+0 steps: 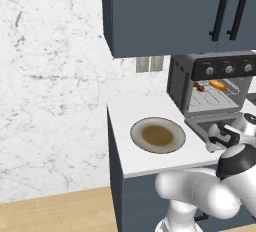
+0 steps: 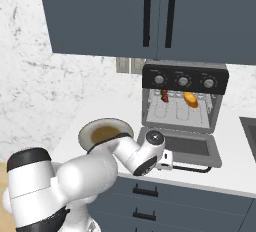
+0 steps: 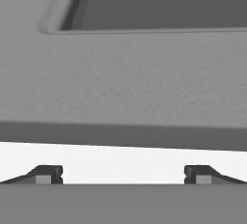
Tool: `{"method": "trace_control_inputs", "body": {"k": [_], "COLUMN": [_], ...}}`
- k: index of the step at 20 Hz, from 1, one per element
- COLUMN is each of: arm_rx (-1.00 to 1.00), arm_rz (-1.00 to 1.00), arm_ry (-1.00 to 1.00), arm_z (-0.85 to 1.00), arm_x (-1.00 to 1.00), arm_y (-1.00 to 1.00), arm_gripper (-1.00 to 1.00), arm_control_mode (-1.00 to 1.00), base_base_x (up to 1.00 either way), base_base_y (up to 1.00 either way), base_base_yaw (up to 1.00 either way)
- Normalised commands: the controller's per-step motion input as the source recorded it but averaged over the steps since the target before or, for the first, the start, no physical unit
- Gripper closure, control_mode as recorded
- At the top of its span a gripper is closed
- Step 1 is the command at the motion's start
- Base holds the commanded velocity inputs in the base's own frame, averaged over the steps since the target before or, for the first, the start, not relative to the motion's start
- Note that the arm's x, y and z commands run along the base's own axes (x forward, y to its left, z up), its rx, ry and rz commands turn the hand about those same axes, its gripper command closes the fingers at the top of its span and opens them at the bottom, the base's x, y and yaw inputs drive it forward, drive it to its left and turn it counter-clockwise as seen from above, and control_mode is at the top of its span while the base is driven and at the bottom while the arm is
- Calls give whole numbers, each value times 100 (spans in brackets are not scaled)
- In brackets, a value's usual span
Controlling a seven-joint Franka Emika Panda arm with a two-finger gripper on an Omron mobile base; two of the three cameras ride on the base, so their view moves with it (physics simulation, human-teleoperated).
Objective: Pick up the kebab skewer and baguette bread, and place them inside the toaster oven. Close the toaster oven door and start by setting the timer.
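Observation:
The toaster oven (image 1: pixel 212 83) (image 2: pixel 184 81) stands on the counter with its door (image 1: pixel 200 122) (image 2: pixel 182 146) folded down flat. Inside on the rack lie the kebab skewer (image 1: pixel 200 87) (image 2: pixel 164 96) at the left and the baguette bread (image 1: pixel 218 85) (image 2: pixel 190 99) at the right. My gripper (image 1: pixel 216 138) (image 2: pixel 166 162) (image 3: pixel 123 175) is open, low at the door's front edge near its left corner, holding nothing. In the hand view the grey door (image 3: pixel 125 88) fills the space just beyond my fingertips (image 3: pixel 46 174), with a strip of white counter (image 3: pixel 120 158) under its edge.
A round grey plate (image 1: pixel 157 135) (image 2: pixel 102 131) with a brown centre sits on the counter left of the oven. Blue-grey wall cabinets (image 1: pixel 170 11) (image 2: pixel 150 11) hang above. Three silver knobs (image 2: pixel 183 81) line the oven's top panel. The counter ends just left of the plate.

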Motion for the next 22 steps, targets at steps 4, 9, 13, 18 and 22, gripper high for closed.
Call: {"method": "trace_control_inputs", "body": {"k": [4,9,13,18,22], "arm_rx": [0,0,0,0,0], "arm_rz": [-4,-4,-4,-3,-3], "arm_ry": [-2,-2,-7,-9,-10], "arm_z": [-14,-8,0,0,1], "arm_x": [12,17,26,33,43], "arm_y": [0,0,0,0,0], "arm_gripper": [-100,-100,-100,-100,-100], "arm_control_mode": [-100,-100,-100,-100,-100], "base_base_x": [0,0,0,0,0], "base_base_y": [0,0,0,0,0], "base_base_yaw": [0,0,0,0,0]}}
